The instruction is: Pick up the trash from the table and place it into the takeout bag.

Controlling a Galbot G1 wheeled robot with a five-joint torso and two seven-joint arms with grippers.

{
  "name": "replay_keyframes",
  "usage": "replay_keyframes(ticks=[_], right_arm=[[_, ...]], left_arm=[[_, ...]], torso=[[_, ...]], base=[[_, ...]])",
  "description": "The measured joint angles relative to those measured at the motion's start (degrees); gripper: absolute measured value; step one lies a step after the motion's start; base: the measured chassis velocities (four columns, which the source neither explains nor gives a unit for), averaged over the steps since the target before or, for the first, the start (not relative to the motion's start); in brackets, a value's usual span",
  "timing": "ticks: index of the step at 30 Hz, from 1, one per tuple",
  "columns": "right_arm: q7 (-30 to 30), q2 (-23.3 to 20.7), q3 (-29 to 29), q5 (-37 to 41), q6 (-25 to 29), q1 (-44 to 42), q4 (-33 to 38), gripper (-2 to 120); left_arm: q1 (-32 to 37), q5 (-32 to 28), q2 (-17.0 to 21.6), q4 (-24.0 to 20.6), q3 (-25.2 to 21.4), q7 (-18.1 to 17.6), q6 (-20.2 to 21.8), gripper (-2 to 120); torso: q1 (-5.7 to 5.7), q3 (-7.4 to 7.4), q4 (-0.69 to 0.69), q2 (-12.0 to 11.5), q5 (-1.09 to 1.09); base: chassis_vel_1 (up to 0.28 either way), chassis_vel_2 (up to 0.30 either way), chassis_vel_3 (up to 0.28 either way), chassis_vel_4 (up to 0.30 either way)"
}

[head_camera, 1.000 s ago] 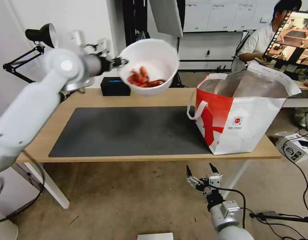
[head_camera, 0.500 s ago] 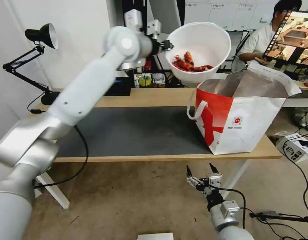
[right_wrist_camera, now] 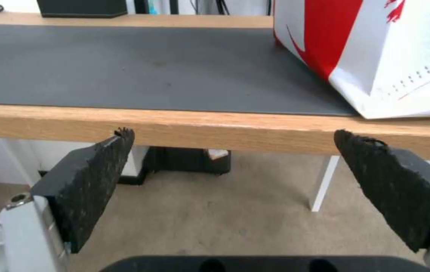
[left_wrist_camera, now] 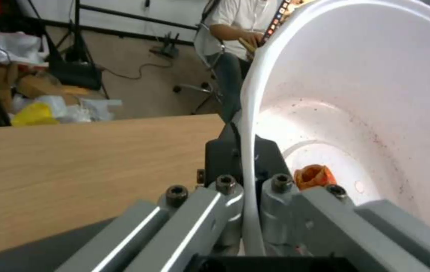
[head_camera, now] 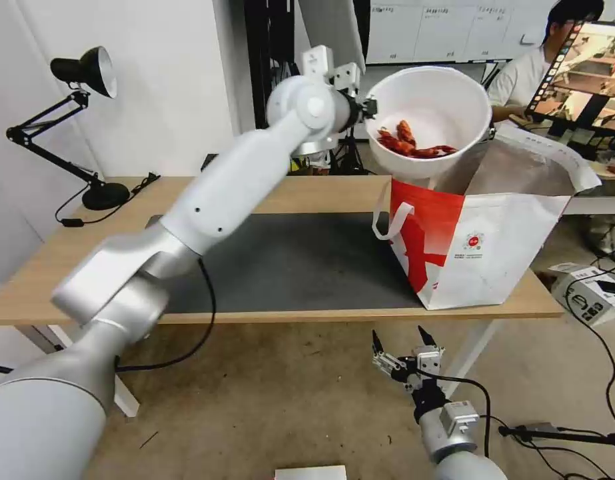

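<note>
left gripper [head_camera: 370, 107] pinching bowl [head_camera: 430, 117] rim over bag [head_camera: 494, 247] mouth | centre it, lower before letting go | right gripper [head_camera: 402, 343] agape below table [head_camera: 54, 280]

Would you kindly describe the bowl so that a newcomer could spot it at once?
Start at the long wooden table and find the red-and-white takeout bag at its right end. Just above the bag's open mouth, the left claw pinches a bowl by its rim: round, white, tilted, with red scraps inside.
</note>
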Motion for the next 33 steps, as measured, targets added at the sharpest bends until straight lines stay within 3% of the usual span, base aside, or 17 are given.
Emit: replay_keyframes(ticks=[6, 13, 16, 24, 29, 33], right_arm=[[0.00, 0.00, 0.00, 0.00, 0.00, 0.00, 0.00, 100], [0.00, 0.00, 0.00, 0.00, 0.00, 0.00, 0.00, 100], [0.00, 0.00, 0.00, 0.00, 0.00, 0.00, 0.00, 100], [0.00, 0.00, 0.00, 0.00, 0.01, 0.00, 0.00, 100], [0.00, 0.00, 0.00, 0.00, 0.00, 0.00, 0.00, 100], [0.00, 0.00, 0.00, 0.00, 0.00, 0.00, 0.00, 100]], left_arm=[[-0.83, 2.08, -4.86, 3.94, 0.52, -1.80, -2.18, 0], [-0.82, 5.47, -7.14, 5.96, 2.41, -2.71, -5.73, 0], [-0.40, 9.53, -8.19, 6.28, 4.47, -3.03, -8.96, 0], [0.77, 17.20, -8.21, 4.91, 8.92, -5.29, -12.66, 0], [1.10, 19.19, -7.75, 4.45, 10.37, -4.70, -13.72, 0], [1.40, 18.86, -5.61, 1.01, 12.72, -3.40, -13.29, 0]], torso=[[-0.01, 0.00, 0.01, 0.00, 0.00], [-0.01, 0.00, 0.02, 0.00, 0.00], [-0.01, 0.00, 0.01, 0.00, 0.00], [-0.01, 0.00, 0.02, 0.00, -0.01], [-0.01, 0.00, 0.02, 0.00, -0.01], [-0.01, 0.00, 0.02, 0.00, -0.01]], base=[[0.000, 0.000, 0.000, 0.000], [0.000, 0.000, 0.000, 0.000], [0.000, 0.000, 0.000, 0.000], [0.000, 0.000, 0.000, 0.000], [0.000, 0.000, 0.000, 0.000], [0.000, 0.000, 0.000, 0.000]])
